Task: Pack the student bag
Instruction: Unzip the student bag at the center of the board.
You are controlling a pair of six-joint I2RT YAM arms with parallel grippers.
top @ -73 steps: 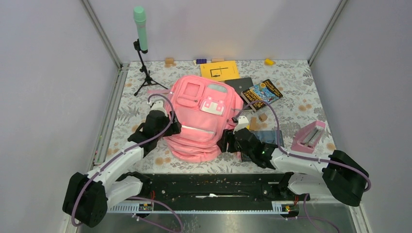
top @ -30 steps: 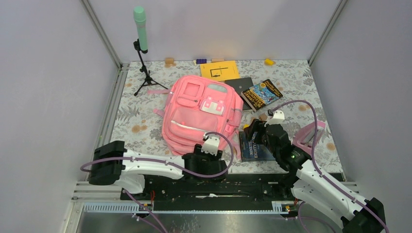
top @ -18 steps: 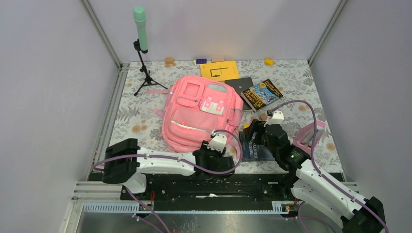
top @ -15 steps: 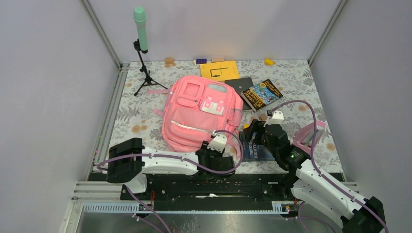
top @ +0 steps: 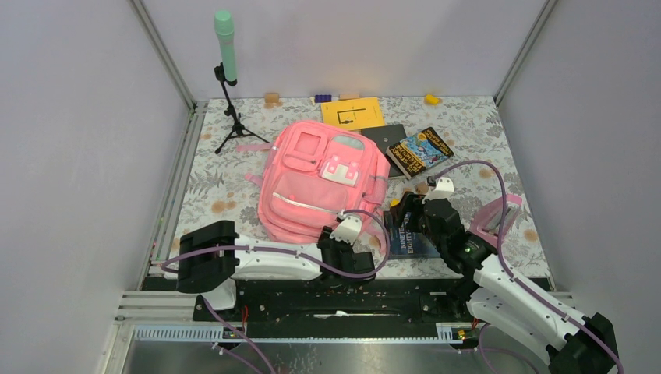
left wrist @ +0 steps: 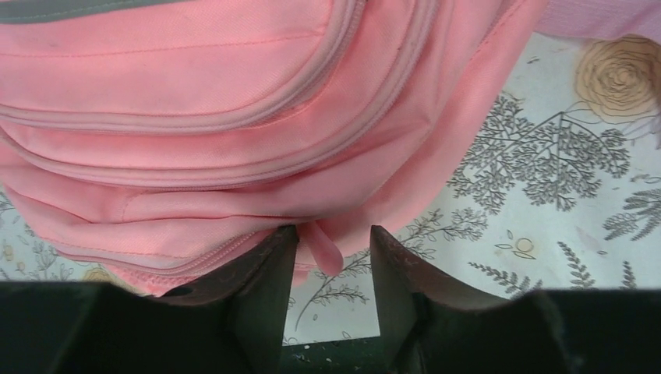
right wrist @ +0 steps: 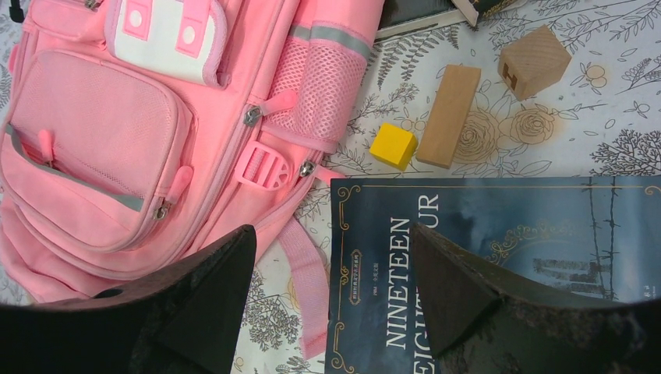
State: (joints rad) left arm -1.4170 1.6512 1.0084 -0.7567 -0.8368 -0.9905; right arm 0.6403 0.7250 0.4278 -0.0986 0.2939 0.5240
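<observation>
Where the arms start: left claw (left wrist: pixel 333 234) half open at the near edge of the student bag (top: pixel 323 183), pink tab (left wrist: pixel 323 251) between its fingers (not squeezed).
right claw (right wrist: pixel 331 230): wide open, empty, above a blue book (right wrist: pixel 499 257).
student bag: flat, middle of the table (top: pixel 210 187).

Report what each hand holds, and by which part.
Nothing is gripped. The left hand straddles a small pink tab at the edge of the student bag without clamping it; the right hand hangs open over the dark blue book.
</observation>
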